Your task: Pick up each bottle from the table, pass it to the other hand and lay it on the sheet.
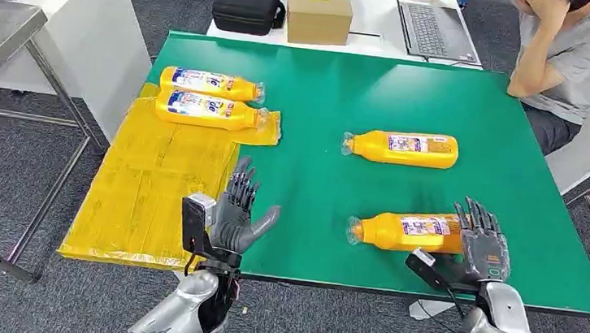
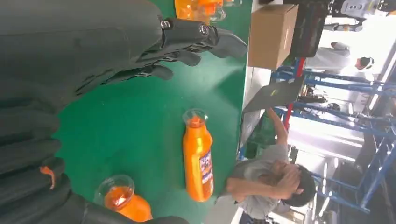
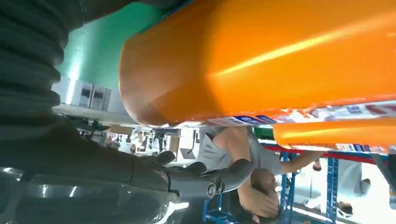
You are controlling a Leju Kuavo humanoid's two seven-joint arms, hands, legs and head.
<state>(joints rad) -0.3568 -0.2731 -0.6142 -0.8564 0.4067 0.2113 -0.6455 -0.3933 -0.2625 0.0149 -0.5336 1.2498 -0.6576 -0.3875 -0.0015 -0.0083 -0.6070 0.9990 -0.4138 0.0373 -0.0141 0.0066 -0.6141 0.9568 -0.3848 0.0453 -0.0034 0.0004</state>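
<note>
The right hand (image 1: 482, 238) rested against the base of the nearest orange plastic bottle (image 1: 405, 231) lying on the green table (image 1: 317, 160); it was not gripping. The left hand (image 1: 237, 210) was released, fingers spread, the yellow sheet (image 1: 151, 185) just beside it

Near bottle (image 1: 404, 231): base end hidden behind right hand (image 1: 482, 238), not gripped. In right wrist view it's blurred, cut off by frame. Bottle labels (image 1: 408, 143) too small to read. Person (image 1: 569, 46) cut off at top edge.
</note>
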